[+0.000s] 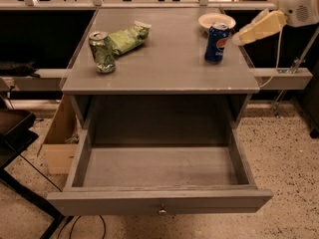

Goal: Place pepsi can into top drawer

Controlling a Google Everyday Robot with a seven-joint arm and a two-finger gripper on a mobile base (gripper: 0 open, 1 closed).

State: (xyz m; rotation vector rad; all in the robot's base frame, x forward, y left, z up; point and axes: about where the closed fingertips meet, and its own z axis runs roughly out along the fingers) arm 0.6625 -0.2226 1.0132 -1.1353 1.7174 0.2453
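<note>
The pepsi can, a small dark blue metal soda can with a silver top, is standing upright near the right edge of the worktop, a flat grey wooden slab that is topping the cabinet. Below it the top drawer, a wide shallow grey wooden drawer as broad as the cabinet, is hanging pulled fully out with a bare floor, and a small round metal knob is showing on its front panel. A brown cardboard box is sitting on the floor off the left edge.

The cream-coloured end effector is hovering off the right edge, just beside the can and apart from it. It is gripping nothing, and it is fully open.

A crumpled green bag is lying toward the back left. A shallow white bowl is resting just behind the blue can. A green can with a silver top is standing near the left edge.

The blue can is probably feeling light, smooth and slippery, and its thin wall is likely denting under a hard squeeze, so a mid-height grip across the body is looking best. It is carrying a round red, white and blue logo. No lettering is reading clearly on either can.
</note>
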